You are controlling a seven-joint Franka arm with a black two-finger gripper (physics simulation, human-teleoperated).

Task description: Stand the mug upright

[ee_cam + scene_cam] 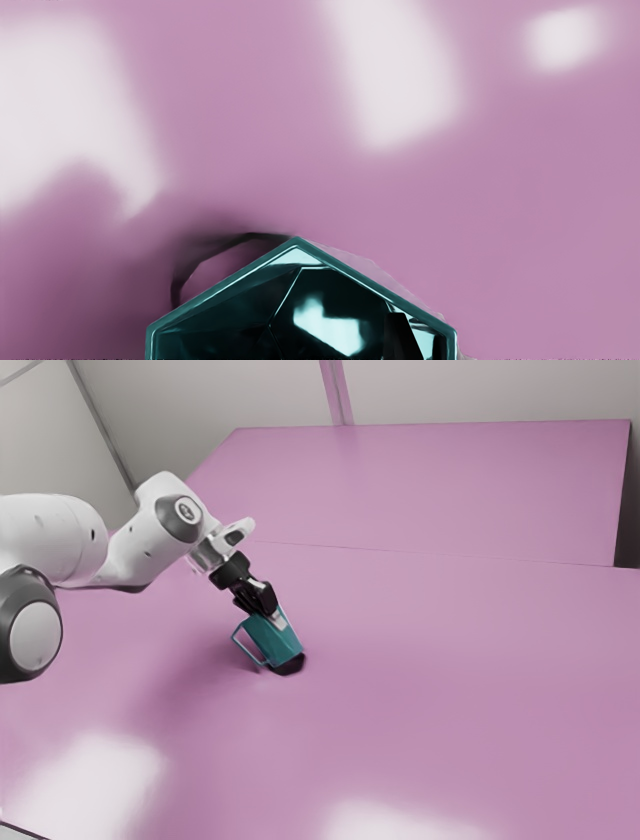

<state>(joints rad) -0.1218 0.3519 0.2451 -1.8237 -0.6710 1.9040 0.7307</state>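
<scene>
Confirm the grip, then roll the mug level over its base

The teal six-sided mug (274,639) is at the desk (450,660), leaning rather than upright. Its mouth tips back toward my arm (150,545), its base points down toward the exterior view's right, and its handle (246,645) juts to the exterior view's left. A dark patch (288,664) sits right under the base, so I judge the low edge to be at or close to the surface, though I cannot tell whether it touches.

My pincer (272,615) is at the mouth end, slanted much like the mug, and the wrist view has part of it inside the rim (225,282). Whether it is clamped on the wall or standing apart, I cannot tell from here.

So I would make sure of the hold before asking for any turn; a loose hold could let the mug slide or drop back on its side. With the hold sure, I would swing the wrist slowly until the mug's axis stands straight, pivoting about the low base edge and giving a little height so that edge doesn't dig in. The handle needs room to come round freely. Then ease down until the base sits flat, let go gently, and back straight out of the mouth, lest I drag the rim over.
</scene>
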